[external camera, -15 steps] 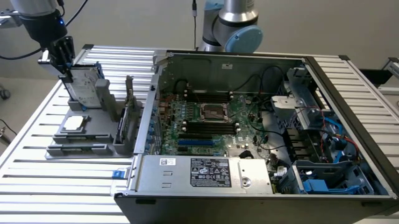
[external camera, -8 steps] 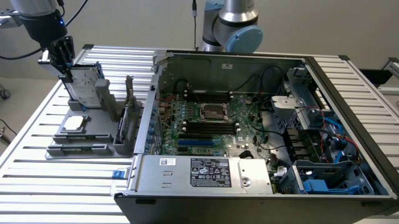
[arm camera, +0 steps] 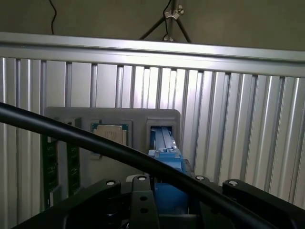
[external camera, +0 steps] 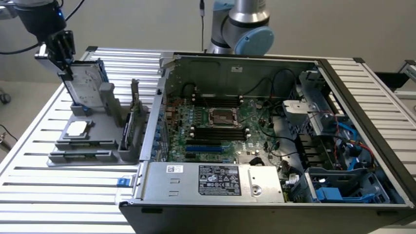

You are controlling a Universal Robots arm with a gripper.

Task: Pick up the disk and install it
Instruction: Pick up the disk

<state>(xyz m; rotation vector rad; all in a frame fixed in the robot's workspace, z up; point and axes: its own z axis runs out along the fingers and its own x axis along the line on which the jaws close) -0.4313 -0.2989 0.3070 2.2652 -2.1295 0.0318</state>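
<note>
On the tabletop (external camera: 39, 195), at the exterior view's left of the open computer case (external camera: 234, 73): snag risk.
At the gray holder's (external camera: 85, 141) slot, the disk (external camera: 87, 83) upright, top edge clamped in the tool (external camera: 65, 68); may jam if lifted askew, or slip.

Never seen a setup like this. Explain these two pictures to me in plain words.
This is a robot arm with a gripper, working over a slatted metal table. One picture comes from a camera standing off the arm, the other from a camera on its wrist. On the table sit an open computer case and a gray tray carrying a small chip. The gripper is closed on the top of the disk, a silver drive in a blue carrier, standing on edge in the tray.
</note>
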